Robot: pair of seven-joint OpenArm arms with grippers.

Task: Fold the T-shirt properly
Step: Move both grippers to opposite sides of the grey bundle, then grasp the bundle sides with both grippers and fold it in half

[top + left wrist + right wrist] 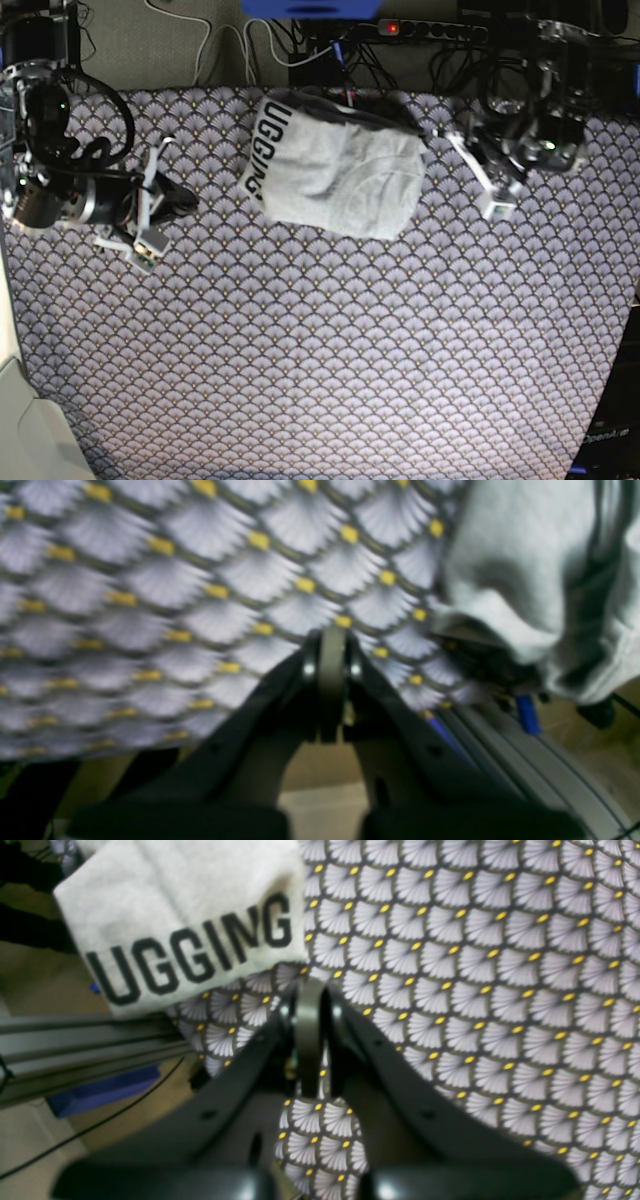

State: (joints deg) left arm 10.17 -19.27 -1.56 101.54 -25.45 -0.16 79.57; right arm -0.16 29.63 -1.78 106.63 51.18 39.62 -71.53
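The T-shirt (335,170) lies bunched in a rough rectangle at the far middle of the table, light grey, with black lettering (195,950) reading "UGGING" along its left edge. In the right wrist view the T-shirt (175,905) is up and to the left of my right gripper (310,985), which is shut with nothing in it, a short way off the cloth; in the base view this gripper (188,200) sits left of the shirt. My left gripper (332,635) is shut and empty too, above the tablecloth, with the T-shirt (525,555) rumpled to its upper right.
A purple-grey fan-patterned tablecloth (320,350) covers the whole table. Behind the far edge run cables and a power strip (430,30). An aluminium rail (75,1040) and a blue object (100,1090) lie below the table edge by the shirt.
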